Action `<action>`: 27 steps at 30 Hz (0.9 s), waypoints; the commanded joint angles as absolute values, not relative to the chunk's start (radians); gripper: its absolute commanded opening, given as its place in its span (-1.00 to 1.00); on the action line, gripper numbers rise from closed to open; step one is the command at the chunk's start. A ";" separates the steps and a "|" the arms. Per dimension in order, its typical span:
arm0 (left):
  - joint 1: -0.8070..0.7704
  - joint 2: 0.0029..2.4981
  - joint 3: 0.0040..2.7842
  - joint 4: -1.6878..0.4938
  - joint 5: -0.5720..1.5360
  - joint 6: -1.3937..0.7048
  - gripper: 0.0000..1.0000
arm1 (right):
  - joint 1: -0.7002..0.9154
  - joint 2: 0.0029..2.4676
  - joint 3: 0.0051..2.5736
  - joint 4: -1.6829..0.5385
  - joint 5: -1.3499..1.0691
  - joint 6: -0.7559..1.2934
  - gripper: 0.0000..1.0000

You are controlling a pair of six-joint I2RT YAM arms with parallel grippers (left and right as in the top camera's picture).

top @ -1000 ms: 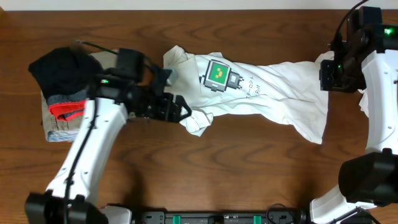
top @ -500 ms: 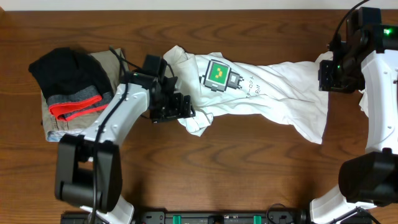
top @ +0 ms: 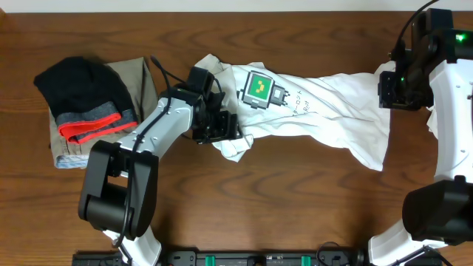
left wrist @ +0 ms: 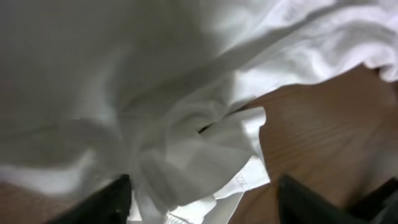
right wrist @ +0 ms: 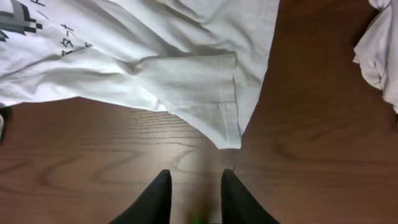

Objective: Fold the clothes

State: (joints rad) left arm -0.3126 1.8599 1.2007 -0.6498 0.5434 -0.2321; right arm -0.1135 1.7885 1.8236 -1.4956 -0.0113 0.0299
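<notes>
Our left tool (left wrist: 205, 198) stands spread around the T-shirt's (top: 325, 103) bunched edge. Our right tool (right wrist: 196, 186), narrowly parted and holding nothing, hovers over open surface (right wrist: 311, 155) beside a hemmed edge.

The T-shirt (top: 332, 100) was soft, matt cloth — creased, with a stitched hem. The table (top: 281, 199) was smooth wood with a faint sheen, and the left arm (top: 161, 127) wore glossy white plastic.

Open table (top: 295, 214) in front; T-shirt (top: 332, 103) spans middle, pile (top: 89, 125) left, perhaps cloth (right wrist: 379, 50) far right.
</notes>
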 commanded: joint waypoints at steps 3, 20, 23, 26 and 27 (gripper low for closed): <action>-0.314 1.872 1.196 -0.641 0.549 -0.234 -0.40 | -0.124 1.773 1.819 -1.500 -0.020 0.028 -0.55; -0.296 1.468 1.285 -0.847 0.299 -0.211 -0.88 | -0.124 1.773 1.819 -1.526 -0.019 0.029 -0.58; -0.296 1.359 1.285 -0.905 0.294 -0.211 -0.88 | -0.125 1.773 1.813 -1.538 -0.019 0.057 -0.58; -0.296 1.290 1.282 -0.935 0.294 -0.212 -0.88 | -0.124 1.773 1.785 -1.528 -0.020 0.076 -0.58; -0.296 1.282 1.279 -0.936 0.294 -0.224 -0.88 | -0.124 1.773 1.770 -1.519 -0.020 0.081 -0.57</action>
State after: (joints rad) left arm -0.2989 1.2861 1.2808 -0.9260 0.3252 -0.2283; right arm -0.1135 1.7885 1.8023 -1.5257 -0.0116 0.0486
